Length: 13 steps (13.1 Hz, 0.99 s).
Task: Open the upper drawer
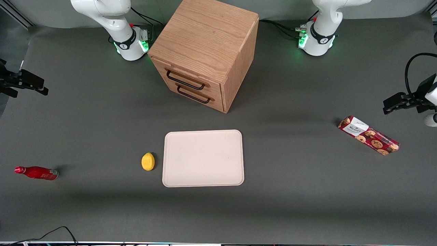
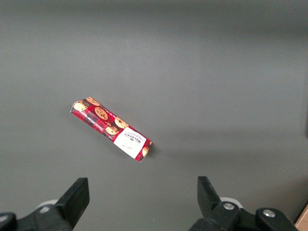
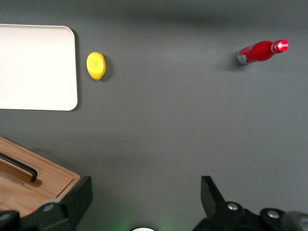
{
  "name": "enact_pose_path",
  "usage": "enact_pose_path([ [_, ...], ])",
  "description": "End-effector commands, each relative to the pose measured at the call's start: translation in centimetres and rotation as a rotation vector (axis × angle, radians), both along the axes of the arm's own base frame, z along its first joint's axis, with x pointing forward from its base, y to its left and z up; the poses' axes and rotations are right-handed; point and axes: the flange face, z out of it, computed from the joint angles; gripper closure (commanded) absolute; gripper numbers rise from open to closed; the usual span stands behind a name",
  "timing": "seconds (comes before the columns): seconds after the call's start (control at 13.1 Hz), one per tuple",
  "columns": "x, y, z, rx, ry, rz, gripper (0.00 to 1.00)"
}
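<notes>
Drawer work has not begun: upper drawer (image 1: 186,81) sits shut at frame centre; your tool (image 1: 25,82), spread wide, waits far left.

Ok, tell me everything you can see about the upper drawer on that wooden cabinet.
The upper drawer is the higher of two light oak fronts on the cabinet, sitting just above the lower drawer. It looks like grained wood with a long thin black bar handle across its front. It appears fully shut, flush with the cabinet face. Nothing touches it: the pincer is open, hanging above the table toward the working arm's end, well away from the handle.
</notes>
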Motion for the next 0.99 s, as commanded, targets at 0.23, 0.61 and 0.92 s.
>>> enact_pose_path([
  [0.23, 0.2, -0.1, 0.1, 0.013, 0.005, -0.003, 0.0],
  [0.61, 0.0, -0.8, -0.5, 0.032, 0.033, -0.017, 0.0],
  [0.92, 0.0, 0.6, -0.4, 0.033, 0.033, 0.018, 0.0],
])
